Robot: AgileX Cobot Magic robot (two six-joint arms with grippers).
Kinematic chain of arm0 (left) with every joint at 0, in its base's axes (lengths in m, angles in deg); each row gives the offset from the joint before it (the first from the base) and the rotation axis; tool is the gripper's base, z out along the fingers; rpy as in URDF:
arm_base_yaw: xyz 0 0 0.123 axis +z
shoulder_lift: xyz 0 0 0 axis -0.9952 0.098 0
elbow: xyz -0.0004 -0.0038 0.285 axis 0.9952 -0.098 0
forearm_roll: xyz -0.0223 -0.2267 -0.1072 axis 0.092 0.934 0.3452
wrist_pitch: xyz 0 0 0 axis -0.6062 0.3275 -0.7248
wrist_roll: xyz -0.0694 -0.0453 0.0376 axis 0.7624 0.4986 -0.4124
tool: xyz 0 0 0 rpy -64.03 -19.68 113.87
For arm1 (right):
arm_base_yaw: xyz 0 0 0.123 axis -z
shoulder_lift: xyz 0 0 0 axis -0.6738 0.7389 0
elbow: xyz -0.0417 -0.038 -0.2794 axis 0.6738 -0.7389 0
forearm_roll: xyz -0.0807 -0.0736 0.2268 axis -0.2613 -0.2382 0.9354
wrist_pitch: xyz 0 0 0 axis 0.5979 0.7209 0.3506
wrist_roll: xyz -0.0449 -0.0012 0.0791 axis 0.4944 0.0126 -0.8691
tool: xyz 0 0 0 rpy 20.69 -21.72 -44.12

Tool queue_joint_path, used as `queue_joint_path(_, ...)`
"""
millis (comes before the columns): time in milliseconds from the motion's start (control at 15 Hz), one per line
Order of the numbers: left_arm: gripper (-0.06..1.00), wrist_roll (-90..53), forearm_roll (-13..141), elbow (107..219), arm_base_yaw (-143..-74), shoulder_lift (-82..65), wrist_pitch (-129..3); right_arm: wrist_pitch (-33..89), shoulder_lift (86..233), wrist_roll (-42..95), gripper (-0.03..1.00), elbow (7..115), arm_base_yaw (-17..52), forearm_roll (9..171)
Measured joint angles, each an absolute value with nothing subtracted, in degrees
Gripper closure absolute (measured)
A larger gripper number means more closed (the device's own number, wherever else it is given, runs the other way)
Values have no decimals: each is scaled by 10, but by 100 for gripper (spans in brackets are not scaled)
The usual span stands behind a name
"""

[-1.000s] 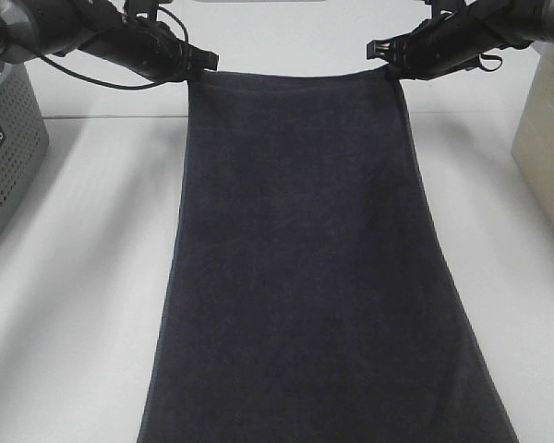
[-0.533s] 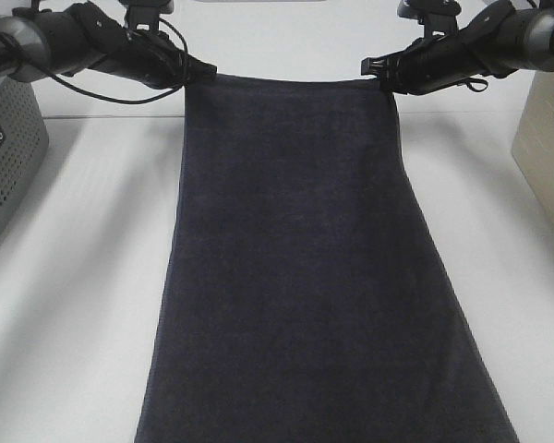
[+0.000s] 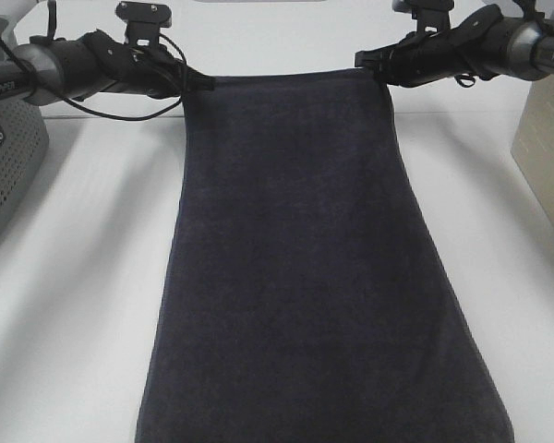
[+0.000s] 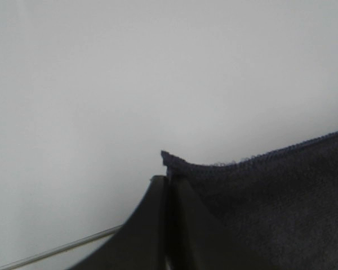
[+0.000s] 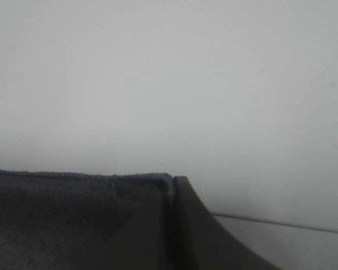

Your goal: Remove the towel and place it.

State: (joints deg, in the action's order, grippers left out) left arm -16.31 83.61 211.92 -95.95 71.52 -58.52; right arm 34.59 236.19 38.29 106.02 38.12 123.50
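Towel (image 3: 305, 268) hangs as one taut dark sheet between both arms, its top edge lifted above the far edge of the white desk (image 3: 74, 277), its lower end running off the near edge of view. Left hand (image 3: 201, 83) is clenched on one top corner, right hand (image 3: 371, 63) on the other. Since a second ago both hands have dipped and shifted slightly left, so the carry looks underway, with placing yet to come.
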Motion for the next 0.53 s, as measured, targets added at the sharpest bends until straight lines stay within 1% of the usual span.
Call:
queue_joint_path(333,94,-169,837,2119,-960,739,-604,342,2399,383,96,1060,379,1238)
queue_joint_path(533,94,-169,837,2119,-960,745,-615,337,2405,383,91,1061,379,1245)
